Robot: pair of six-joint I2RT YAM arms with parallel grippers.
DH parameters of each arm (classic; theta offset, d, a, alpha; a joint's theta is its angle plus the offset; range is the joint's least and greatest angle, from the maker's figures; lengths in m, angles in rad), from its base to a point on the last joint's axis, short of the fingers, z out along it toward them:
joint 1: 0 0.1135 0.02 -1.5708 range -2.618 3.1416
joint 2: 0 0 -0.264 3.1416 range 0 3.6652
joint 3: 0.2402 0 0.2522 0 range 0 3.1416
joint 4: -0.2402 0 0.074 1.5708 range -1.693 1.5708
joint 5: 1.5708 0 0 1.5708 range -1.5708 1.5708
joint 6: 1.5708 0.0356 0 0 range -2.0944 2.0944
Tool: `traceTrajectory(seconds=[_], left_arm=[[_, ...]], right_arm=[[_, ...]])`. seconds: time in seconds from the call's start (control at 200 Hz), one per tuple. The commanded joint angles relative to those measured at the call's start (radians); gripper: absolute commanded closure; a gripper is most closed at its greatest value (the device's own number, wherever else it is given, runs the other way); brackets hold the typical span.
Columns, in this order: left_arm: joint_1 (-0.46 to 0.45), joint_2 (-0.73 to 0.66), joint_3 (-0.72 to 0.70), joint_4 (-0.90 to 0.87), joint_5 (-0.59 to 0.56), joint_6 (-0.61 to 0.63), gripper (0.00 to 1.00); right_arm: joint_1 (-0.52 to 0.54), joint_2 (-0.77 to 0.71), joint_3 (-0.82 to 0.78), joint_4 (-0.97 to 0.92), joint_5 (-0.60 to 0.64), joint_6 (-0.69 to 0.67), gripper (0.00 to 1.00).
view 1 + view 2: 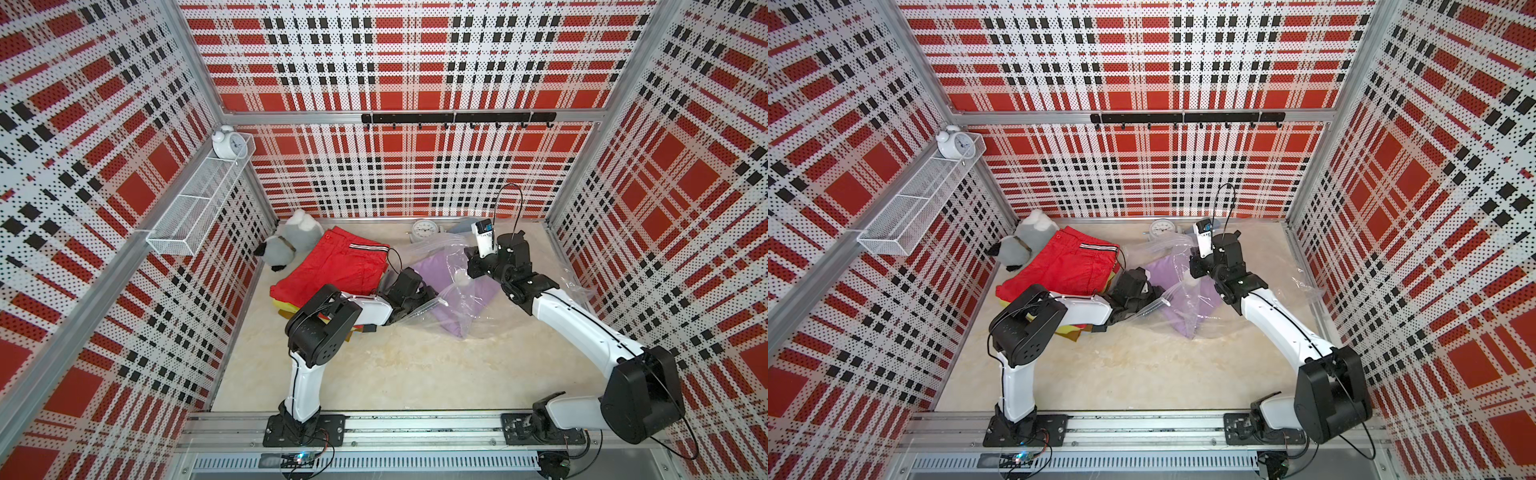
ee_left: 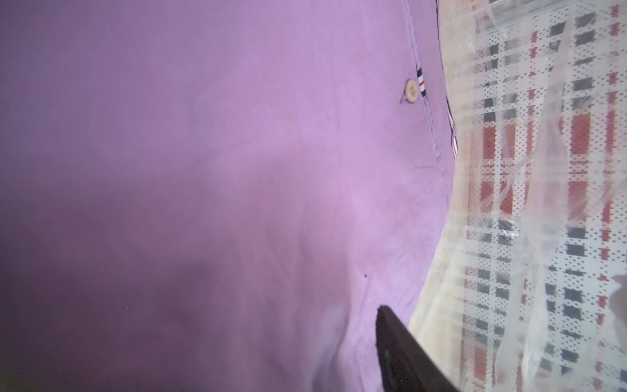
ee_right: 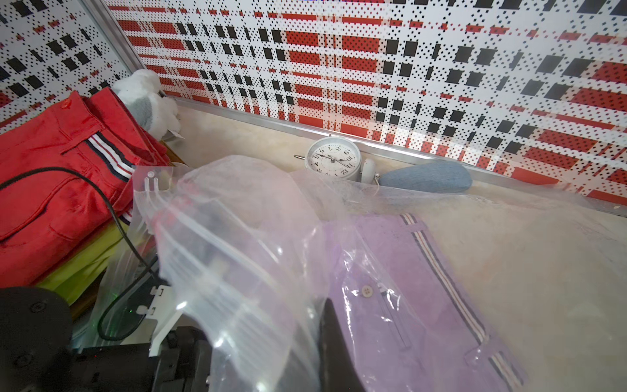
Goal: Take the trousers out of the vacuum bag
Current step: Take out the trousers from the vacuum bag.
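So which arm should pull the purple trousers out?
Left, probably. The left gripper sits inside the vacuum bag beside the lilac trousers; the right gripper is shut on its plastic, holding it up.

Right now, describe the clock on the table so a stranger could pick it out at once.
Look along the foot of the back wall. Just behind the clear bag sits a white alarm clock, next to a blue-grey bundle. A second white clock stands on the wire shelf; this one is down on the table.

Lilac trousers [image 1: 432, 270] lying inside vacuum bag [image 1: 432, 245]; red trousers [image 1: 336, 266] stacked alongside, touching plush toy [image 1: 291, 245].
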Motion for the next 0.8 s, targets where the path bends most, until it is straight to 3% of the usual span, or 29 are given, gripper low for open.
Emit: traceTrajectory(seconds=[0.0,0.246,0.451,0.797], left_arm=[[0.001,0.057,0.023,0.047,0.036,-0.032,0.42],[0.005,0.119,0.087,0.074,0.061,-0.033,0.45],[0.017,0.182,0.139,0.090,0.070,-0.046,0.57],[0.023,0.240,0.200,0.090,0.068,-0.037,0.59]], right_arm=[[-0.007,-0.024,-0.015,0.047,-0.010,0.013,1.00],[-0.007,-0.033,-0.020,0.059,-0.022,0.020,1.00],[-0.007,-0.037,-0.021,0.065,-0.027,0.025,1.00],[-0.006,-0.040,-0.026,0.065,-0.023,0.025,1.00]])
